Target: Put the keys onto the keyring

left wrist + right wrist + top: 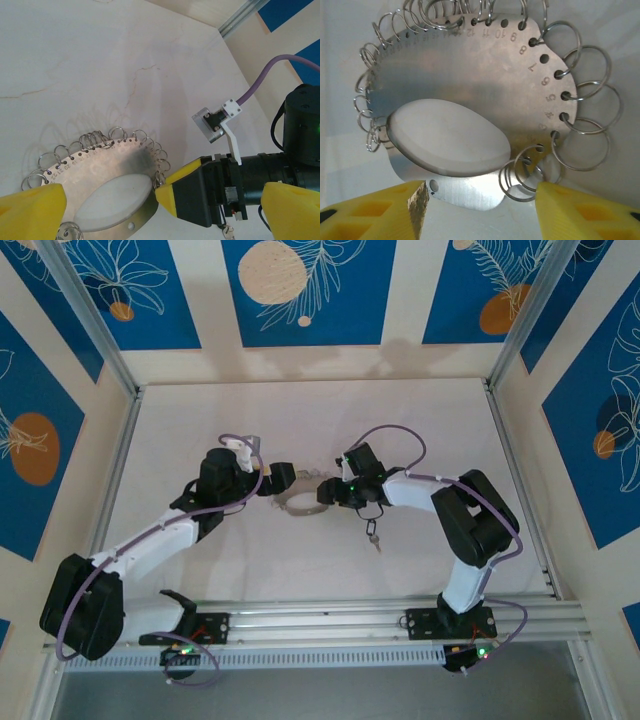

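The tiny dark oblong-headed key (pixel 375 537) with a short metal tip is seen behind the right claw (pixel 481 194), back by its wrist and dangling from it on a small ring. Nothing has been threaded yet.

The keyring (pixel 485 85) turns out to be a flat silvery metal plate with an oval opening and numbered holes round its rim. Thin wire split rings (pixel 592 100) are hooked through those holes. It's parked right in front of the right claw, with its near edge sitting between the yellow fingers. That claw is held about halfway apart, and no firm clamp can be made out. The left claw (pixel 162 202) is spread as wide as it goes with nothing in it. The plate is just ahead of it, toward its left finger, on the pale marbled surface (pixel 100 60).

So the step in hand is judged to be getting the plate steadied from two sides. Next, a solid pinch on the plate edge is called for. Then the key has to be fetched and lined up very finely with one tiny ring.

Stuff that can't be settled:
- Whether the right pads actually touch the metal.
- Any detail of the key's head, which is too small to read.
- The plate's near rim, which is cut off by the fingers and the frame edge.
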